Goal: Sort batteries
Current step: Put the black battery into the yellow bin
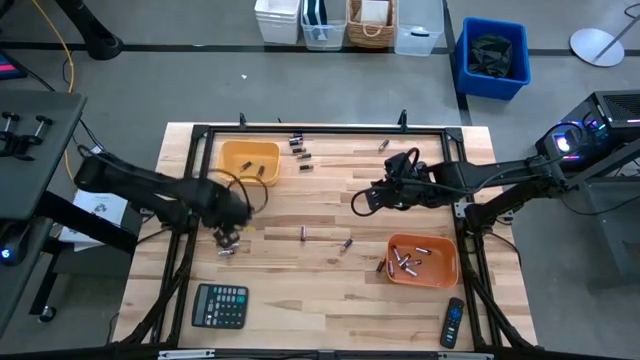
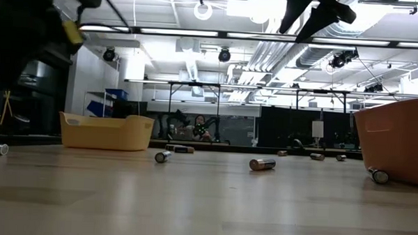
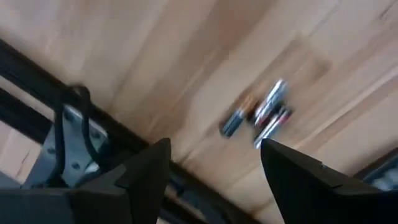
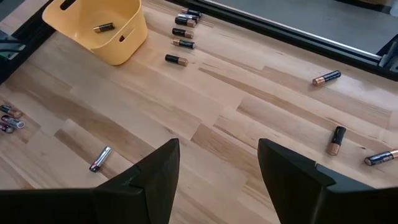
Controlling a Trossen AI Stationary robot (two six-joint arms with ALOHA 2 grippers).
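Note:
The batteries lie scattered on the wooden table. A small cluster (image 3: 261, 112) lies near the table's left edge, directly below my left gripper (image 3: 214, 165), which points down, open and empty. Single batteries (image 1: 303, 233) (image 1: 346, 243) lie mid-table, and more (image 4: 180, 31) lie beside the yellow bin (image 1: 250, 160), which holds two batteries (image 4: 102, 27). The orange bin (image 1: 422, 260) holds several batteries. My right gripper (image 4: 217, 168) hovers open above the table's middle right, tilted down toward the far left, with nothing between its fingers.
A black calculator (image 1: 220, 305) lies near the front left and a black remote (image 1: 453, 322) at the front right. A black frame rail (image 1: 300, 130) runs around the table. One battery (image 2: 378, 175) lies against the orange bin's foot.

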